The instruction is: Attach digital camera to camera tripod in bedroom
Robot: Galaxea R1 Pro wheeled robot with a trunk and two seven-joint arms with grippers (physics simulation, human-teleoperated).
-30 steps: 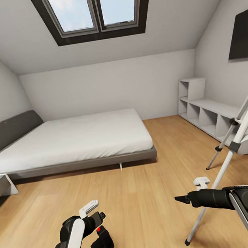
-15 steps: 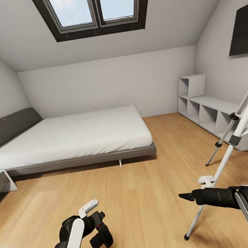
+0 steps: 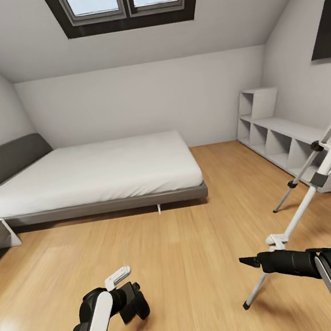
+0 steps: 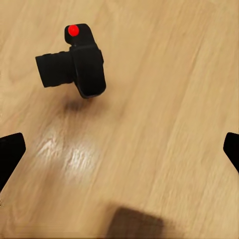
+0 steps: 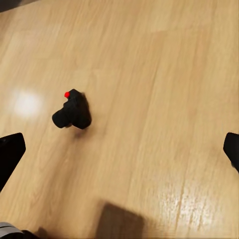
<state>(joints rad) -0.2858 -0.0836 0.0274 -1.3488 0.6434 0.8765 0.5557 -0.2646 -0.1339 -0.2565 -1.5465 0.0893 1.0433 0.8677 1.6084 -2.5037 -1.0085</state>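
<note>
The digital camera (image 4: 74, 67) is small and black with a red button on top, and it lies on the light wood floor ahead of my left gripper (image 4: 119, 149), which is open, its fingertips wide apart and holding nothing. The right wrist view also looks down on the camera (image 5: 72, 112), some way ahead of my open right gripper (image 5: 119, 149). In the head view the camera tripod (image 3: 317, 179) stands at the right on silver legs, its head out of frame. My right gripper (image 3: 244, 263) hangs just left of its nearest leg. The camera (image 3: 136, 308) peeks out dark behind my left wrist.
A grey-framed white bed (image 3: 90, 180) fills the left and middle of the bedroom. White cube shelves (image 3: 279, 142) line the right wall under a wall TV (image 3: 325, 28). A skylight (image 3: 123, 1) is overhead. Bare wood floor (image 3: 189, 247) lies between bed and arms.
The whole head view has shifted, with the skylight sliding upward, so the camera moved. The camera's red button is now hidden behind my left wrist. Both grippers keep their places.
</note>
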